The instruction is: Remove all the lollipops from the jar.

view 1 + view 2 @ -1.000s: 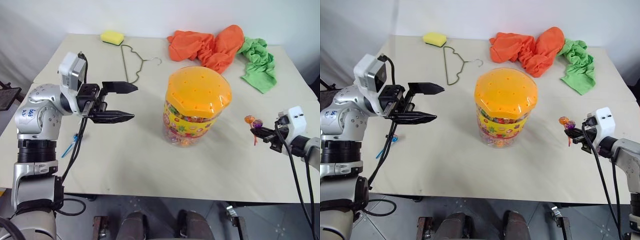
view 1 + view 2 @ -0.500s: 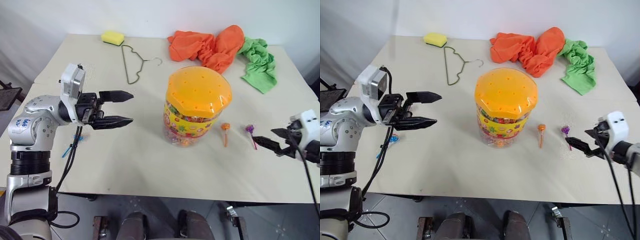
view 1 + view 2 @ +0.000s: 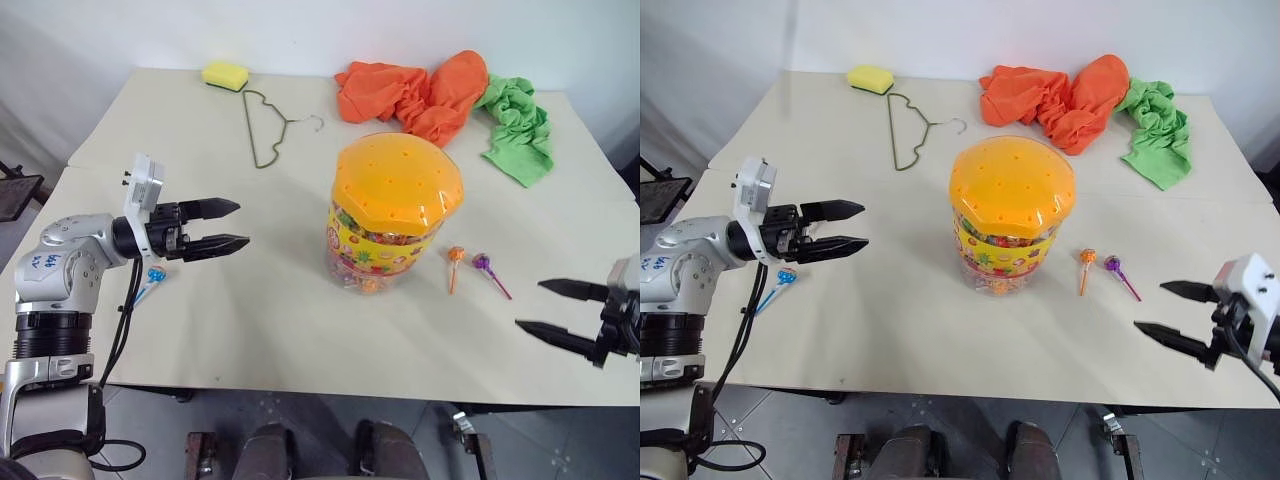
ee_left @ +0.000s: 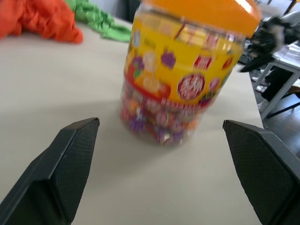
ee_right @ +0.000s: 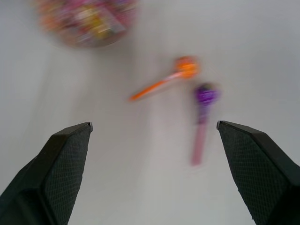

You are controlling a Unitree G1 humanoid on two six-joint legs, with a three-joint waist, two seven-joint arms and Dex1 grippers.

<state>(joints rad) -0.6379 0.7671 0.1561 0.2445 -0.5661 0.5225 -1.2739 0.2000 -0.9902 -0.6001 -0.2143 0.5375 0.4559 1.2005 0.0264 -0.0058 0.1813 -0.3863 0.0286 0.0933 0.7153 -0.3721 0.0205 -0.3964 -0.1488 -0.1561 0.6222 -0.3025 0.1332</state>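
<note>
- The jar (image 3: pixel 396 212) stands upright at the middle of the bench (image 3: pixel 280 330), its domed orange lid (image 3: pixel 398 182) seated on top, coloured sweets visible through the clear wall below the yellow label.
- An orange lollipop (image 3: pixel 454 264) and a purple lollipop (image 3: pixel 488 271) lie flat on the bench just to the right of the jar, heads close together, sticks pointing toward the near edge and fanning apart.
- A blue lollipop (image 3: pixel 150 279) lies near the left edge, under my left arm's cable.
- My left pincer (image 3: pixel 222 226) is released, jaws apart, holding nothing, aimed level at the jar and well clear of it.
- My right pincer (image 3: pixel 548 310) is released, jaws wide, holding nothing, above the near right edge, short of the two lollipops.
- At the far side: a yellow sponge (image 3: pixel 224 74), a wire hanger (image 3: pixel 266 128), orange cloths (image 3: pixel 412 90) and a green cloth (image 3: pixel 518 126).
</note>
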